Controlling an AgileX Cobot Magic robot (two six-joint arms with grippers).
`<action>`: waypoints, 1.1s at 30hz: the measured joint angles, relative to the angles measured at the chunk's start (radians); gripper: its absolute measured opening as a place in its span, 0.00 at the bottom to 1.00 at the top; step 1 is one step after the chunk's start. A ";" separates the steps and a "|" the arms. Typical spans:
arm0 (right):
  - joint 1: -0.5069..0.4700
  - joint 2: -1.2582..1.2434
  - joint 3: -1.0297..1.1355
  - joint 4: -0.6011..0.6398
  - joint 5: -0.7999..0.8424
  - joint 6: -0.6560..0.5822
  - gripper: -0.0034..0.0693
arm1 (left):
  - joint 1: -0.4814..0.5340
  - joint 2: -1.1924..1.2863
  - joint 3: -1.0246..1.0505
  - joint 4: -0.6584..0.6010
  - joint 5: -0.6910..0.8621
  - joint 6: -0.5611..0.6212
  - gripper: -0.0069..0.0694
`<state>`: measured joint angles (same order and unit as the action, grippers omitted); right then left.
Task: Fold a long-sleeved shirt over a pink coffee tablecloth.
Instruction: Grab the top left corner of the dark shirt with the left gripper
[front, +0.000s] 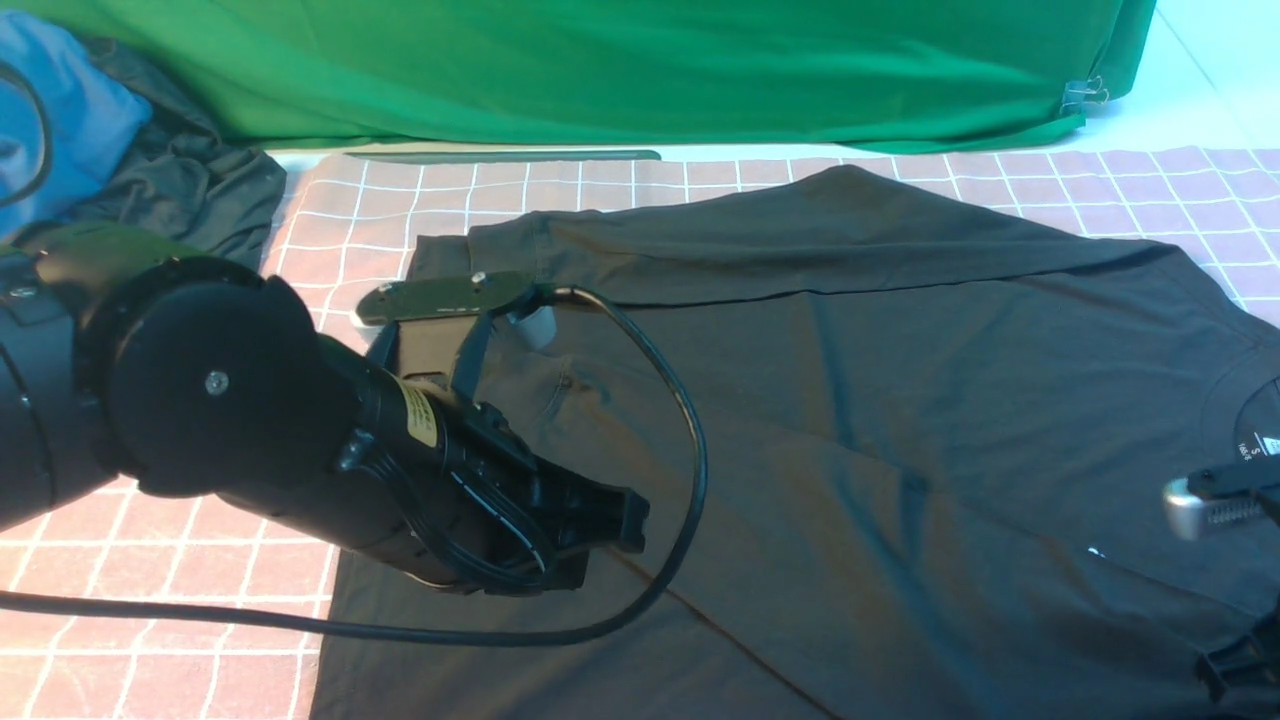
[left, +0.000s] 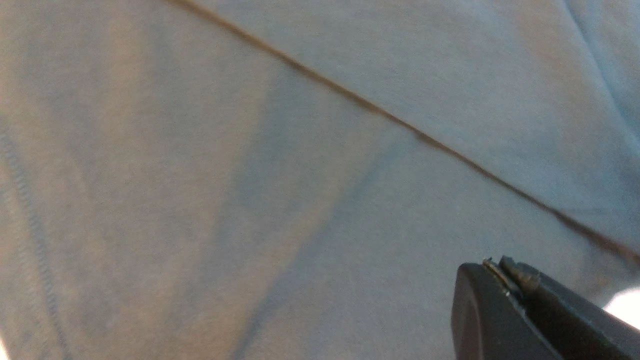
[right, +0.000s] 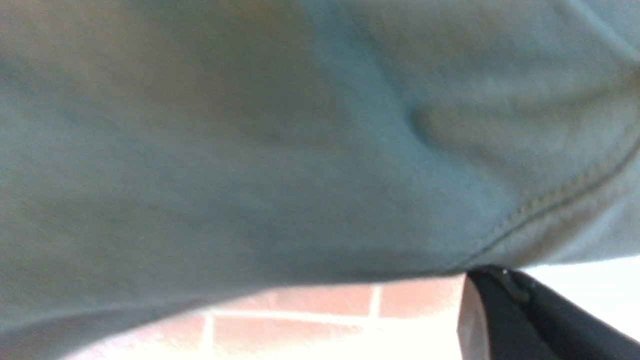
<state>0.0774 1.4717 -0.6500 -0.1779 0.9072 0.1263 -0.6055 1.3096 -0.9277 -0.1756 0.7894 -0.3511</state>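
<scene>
**Left arm (front: 220, 390) over the long-sleeved shirt (front: 900, 400)**

Front view: nearest, the left arm reaches down over the one long-sleeved shirt. The shirt lies spread on the single pink coffee tablecloth (front: 150, 570), collar toward the robot's right, with one sleeve seemingly folded across its far side. Two other garments, a blue garment (front: 60, 110) and a dark garment (front: 190, 190), sit at the far left before one green cloth (front: 600, 70).

Left wrist view: the left pincer (left: 502, 272) is closed, with nothing visible between its jaws. It moves well above the fabric.

Right wrist view: the right pincer (right: 500, 285) is closed at a stitched shirt edge that hangs clear of the tablecloth, apparently gripped for folding over.
</scene>
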 joint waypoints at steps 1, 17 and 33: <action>-0.003 -0.002 0.000 -0.001 0.005 -0.003 0.13 | 0.007 0.000 -0.002 0.010 0.000 -0.015 0.11; -0.004 -0.596 0.000 0.166 0.041 -0.111 0.14 | 0.367 0.335 -0.539 0.043 0.084 -0.036 0.11; -0.004 -0.650 0.001 0.206 0.090 -0.126 0.14 | 0.378 0.896 -0.975 0.282 0.086 -0.105 0.67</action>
<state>0.0730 0.8212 -0.6489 0.0286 0.9975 0.0000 -0.2276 2.2053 -1.9031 0.1067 0.8750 -0.4563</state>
